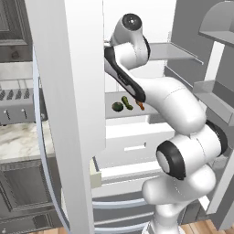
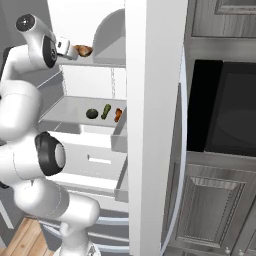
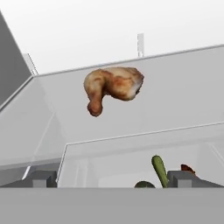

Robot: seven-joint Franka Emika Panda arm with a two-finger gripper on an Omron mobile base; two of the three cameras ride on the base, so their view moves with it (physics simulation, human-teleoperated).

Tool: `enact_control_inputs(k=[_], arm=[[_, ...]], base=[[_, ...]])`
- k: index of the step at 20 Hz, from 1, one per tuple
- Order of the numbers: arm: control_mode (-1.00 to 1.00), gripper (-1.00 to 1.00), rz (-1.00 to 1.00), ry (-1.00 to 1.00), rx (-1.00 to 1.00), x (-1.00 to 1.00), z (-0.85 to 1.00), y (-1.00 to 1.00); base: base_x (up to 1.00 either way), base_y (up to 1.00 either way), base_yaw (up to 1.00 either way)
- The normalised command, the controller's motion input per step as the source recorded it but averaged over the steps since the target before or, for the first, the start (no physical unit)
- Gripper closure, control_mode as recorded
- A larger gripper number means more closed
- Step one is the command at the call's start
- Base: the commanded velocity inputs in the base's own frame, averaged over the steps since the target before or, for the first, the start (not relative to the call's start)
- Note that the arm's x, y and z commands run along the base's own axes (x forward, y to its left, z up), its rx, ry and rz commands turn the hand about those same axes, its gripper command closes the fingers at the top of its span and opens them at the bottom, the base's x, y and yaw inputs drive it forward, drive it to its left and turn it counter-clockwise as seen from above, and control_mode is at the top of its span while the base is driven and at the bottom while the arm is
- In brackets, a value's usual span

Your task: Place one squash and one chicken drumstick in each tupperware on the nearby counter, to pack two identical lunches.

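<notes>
One plump, glossy golden-brown chicken drumstick (image 3: 113, 87) lies on a translucent fridge shelf (image 3: 175, 87) before the gripper's (image 3: 111, 178) wide jaws.

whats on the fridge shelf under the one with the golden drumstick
Three things lie in a row on that lower shelf: a round squash, a slim squash and an orange-brown drumstick. The fridge door hides the shelf's right end, so anything there cannot be seen.
</notes>
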Motion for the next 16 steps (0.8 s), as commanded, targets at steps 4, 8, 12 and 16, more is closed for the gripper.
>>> enact_control_inputs(k=[4,8,12,16], arm=[[-1.0,-1.0,-0.04,0.0,0.0,0.28,-0.12,0.08],[-1.0,-1.0,-0.03,0.0,0.0,0.29,-0.17,0.01],[-1.0,-1.0,-0.04,0.02,0.0,0.29,-0.04,0.0],[-1.0,-1.0,-0.05,0.04,0.0,0.3,0.0,0.03]], base=[[0.0,0.0,0.0],[0.0,0.0,0.0],[0.0,0.0,0.0],[0.0,0.0,0.0]])
